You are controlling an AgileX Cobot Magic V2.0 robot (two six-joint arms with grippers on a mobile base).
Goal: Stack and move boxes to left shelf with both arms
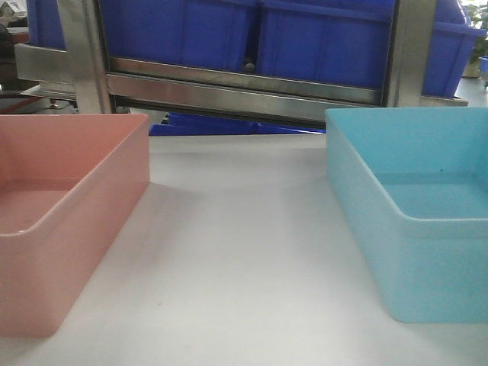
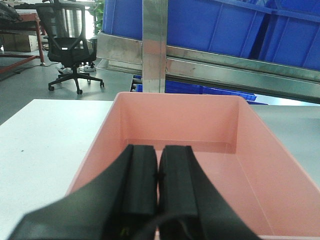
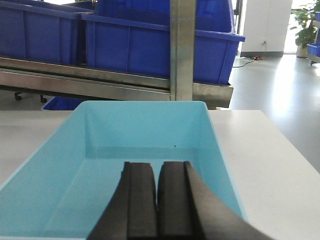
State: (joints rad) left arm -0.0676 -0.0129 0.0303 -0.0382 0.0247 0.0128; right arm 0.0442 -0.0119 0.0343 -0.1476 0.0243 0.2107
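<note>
On the left, the pink box [image 1: 91,229] sits on the white table [image 1: 244,259], open side up and empty. The left gripper [image 2: 158,155] hangs over its near end with its fingers pressed together and nothing between them. Neither box looks stacked or lifted yet, so the step in hand is most likely taking the first grip. The left fingers will have to part before they come down. They should then straddle the near wall, one finger inside and one outside, and not land flat on the rim. In the middle, a bare stretch of table keeps the two boxes well apart. Behind it runs the steel front bar of the shelf [image 1: 244,88], with dark blue crates [image 1: 328,38] loaded above it. Whichever box is lifted should go up level and clear the other's rim before it is lowered in, because the matching walls look likely to jam if it goes in tilted. On the right, the blue box [image 1: 435,267] is also empty and upright. The right gripper [image 3: 157,172] is poised over its near end, likewise closed on nothing, and needs the same opening and straddling approach.
</note>
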